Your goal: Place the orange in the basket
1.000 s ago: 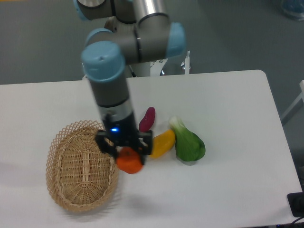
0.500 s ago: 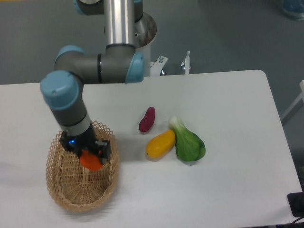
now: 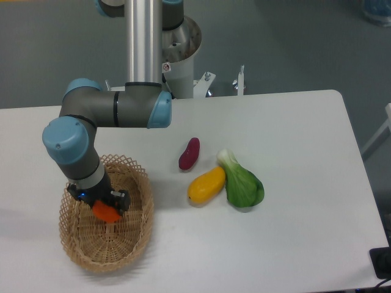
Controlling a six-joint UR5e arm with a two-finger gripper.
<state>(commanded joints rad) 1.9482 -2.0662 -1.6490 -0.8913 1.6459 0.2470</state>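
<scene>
Now clamped on the orange (image 3: 107,212), gripper (image 3: 99,204) hanging over the wicker basket (image 3: 131,244); yellow mango-like fruit (image 3: 206,185) well apart.

Orange (image 3: 107,212): bright orange, plain. Basket (image 3: 138,239): pale tan cane, open lattice at the rim, tighter weave at the floor. Gripper (image 3: 101,204): black, 1 small blue light. Arm (image 3: 116,108): grey with light-blue caps, silver column. Worktop (image 3: 293,134): white. Yellow-orange fruit (image 3: 206,185). Purple-red vegetable (image 3: 189,153). Leafy green (image 3: 243,183): deep green, whitish stalk end.
</scene>
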